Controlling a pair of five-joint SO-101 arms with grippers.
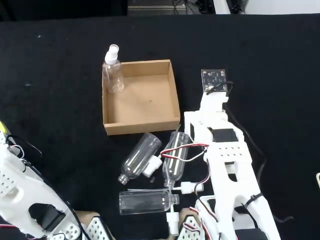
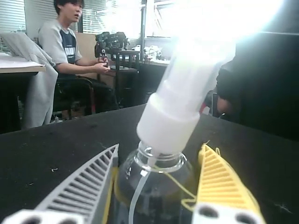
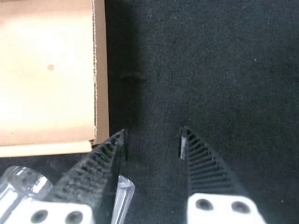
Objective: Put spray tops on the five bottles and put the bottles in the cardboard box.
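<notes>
Bottle-wise: a clear plastic bottle point(image 2: 154, 189) is clamped between the ribbed fingers of the left gripper point(image 2: 160, 154), low centre in the left wrist view. It's presumably kept steady that way while its white spray top point(image 2: 170, 116), sat crooked on the neck, gets seated. One capped bottle point(image 1: 113, 75) is stood in the upper-left corner of the brown cardboard box point(image 1: 140, 128). Three uncapped bottles point(image 1: 141, 157) are lying just below it, with loose white tops point(image 1: 187, 187) among them. The right gripper point(image 3: 153, 140) is held spread and empty over the black table point(image 3: 224, 70), probably readied for twisting.
</notes>
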